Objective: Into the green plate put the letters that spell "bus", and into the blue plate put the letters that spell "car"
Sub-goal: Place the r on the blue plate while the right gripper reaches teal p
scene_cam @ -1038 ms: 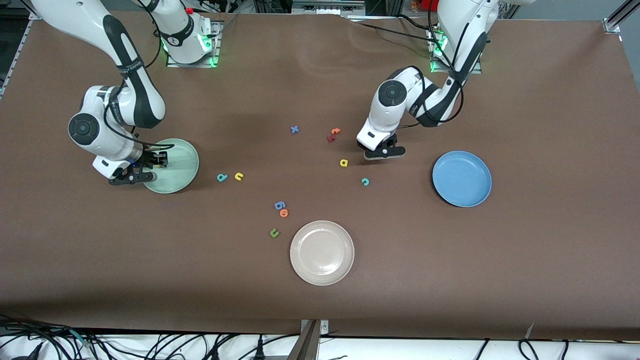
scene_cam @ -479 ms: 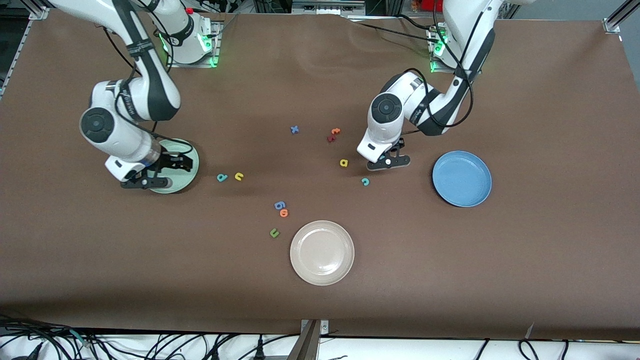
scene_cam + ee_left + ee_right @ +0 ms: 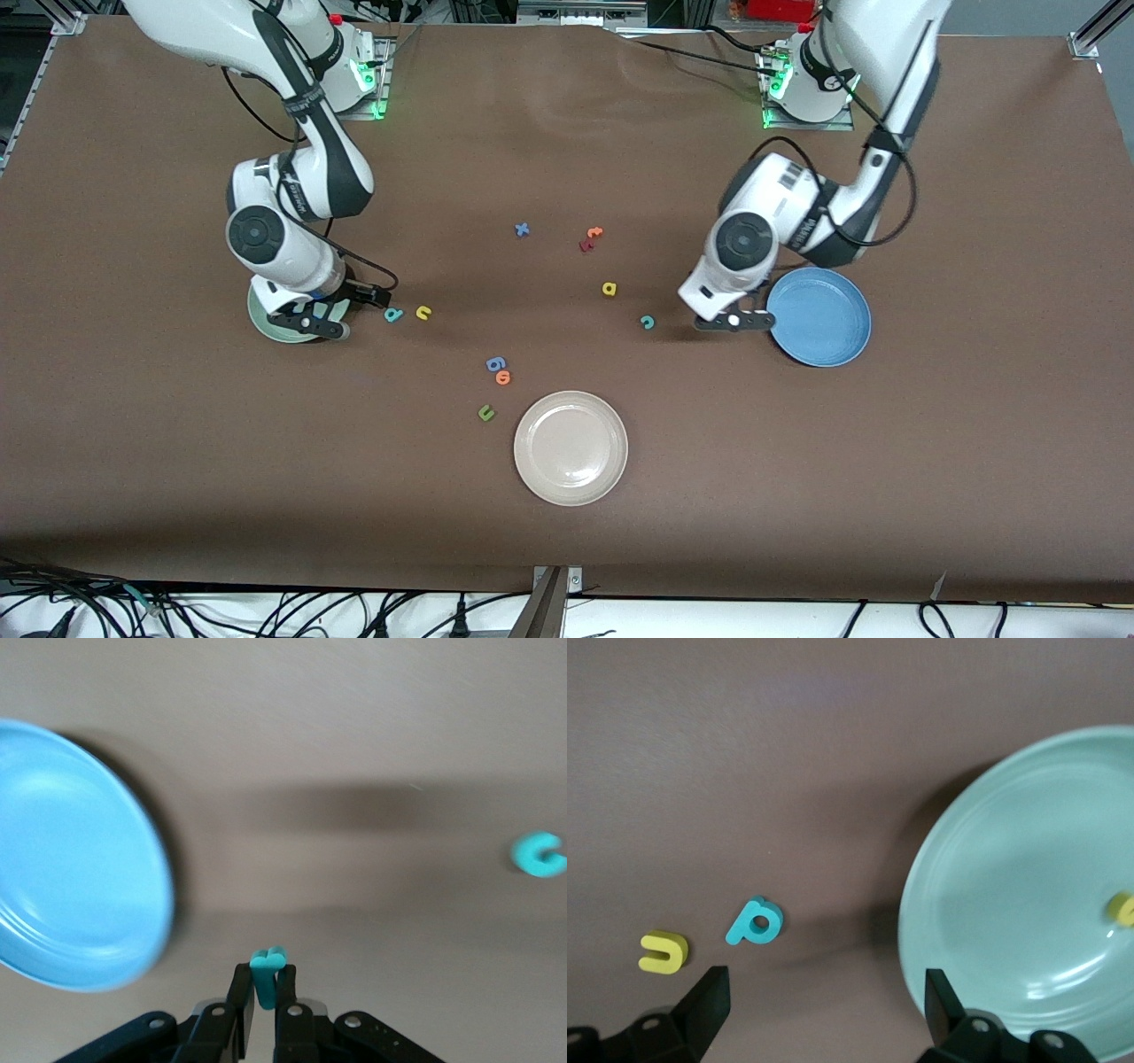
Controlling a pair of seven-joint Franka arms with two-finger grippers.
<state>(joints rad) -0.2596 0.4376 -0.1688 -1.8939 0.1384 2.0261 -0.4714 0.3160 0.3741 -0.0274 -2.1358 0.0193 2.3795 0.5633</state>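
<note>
Bench (image 3: 886, 487), brown, carrying three plates and scattered foam letters.

Left claw (image 3: 264, 992): clenched on a teal "r" (image 3: 266, 973), up in the air over bare bench just beside the blue plate (image 3: 837, 301).

Right claw (image 3: 824, 1001): released, fingers spread wide, holding nothing, over the rim of the green plate (image 3: 992, 904) on the side toward the loose letters.

Green plate: toward the right arm's end; one yellow letter (image 3: 1123, 908) lies in it, shape cannot be told.

Teal "p" (image 3: 393, 314) and yellow "u" (image 3: 423, 312): on the bench side by side, near the green plate.

Yellow "a" (image 3: 609, 288) and teal "c" (image 3: 648, 322): on the bench, mid-table, apart from the blue plate.

Blue plate: nothing in it.

Cream plate (image 3: 570, 447): nearest the front camera.
</note>
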